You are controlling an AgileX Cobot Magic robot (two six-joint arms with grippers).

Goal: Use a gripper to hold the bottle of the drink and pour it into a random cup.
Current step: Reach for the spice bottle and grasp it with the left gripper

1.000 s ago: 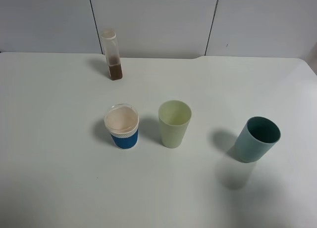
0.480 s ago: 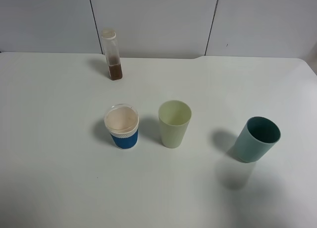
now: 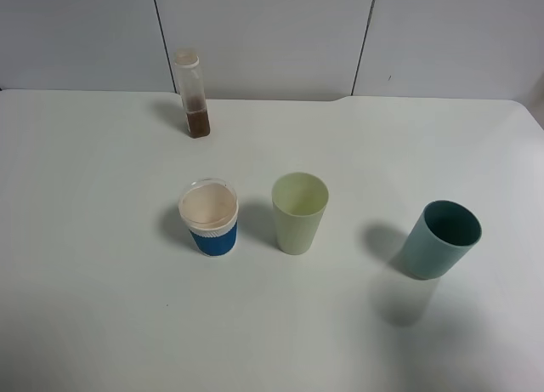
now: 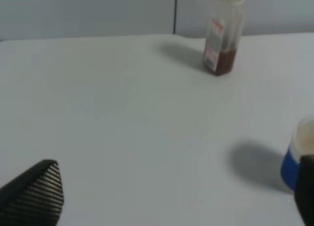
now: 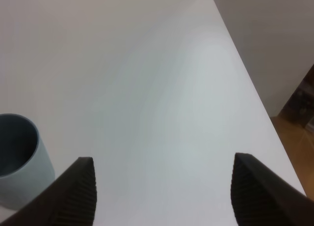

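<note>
The bottle (image 3: 194, 93) stands upright at the table's back left, with a little dark brown drink (image 3: 198, 124) at its bottom. The pale yellow-green cup (image 3: 299, 212) stands mid-table. Neither gripper shows in the exterior high view. In the left wrist view the left gripper (image 4: 171, 196) is open and empty, its fingers (image 4: 34, 194) wide apart. The bottle (image 4: 223, 35), with its pink-red label and drink (image 4: 225, 62), stands well beyond it. The right gripper (image 5: 167, 191) is open and empty above bare table.
A white cup with a blue sleeve (image 3: 209, 218) stands left of the yellow-green cup and shows in the left wrist view (image 4: 297, 157). A teal tumbler (image 3: 442, 239) stands at the right and shows beside the right gripper (image 5: 19, 167). The table edge (image 5: 255, 98) is close by.
</note>
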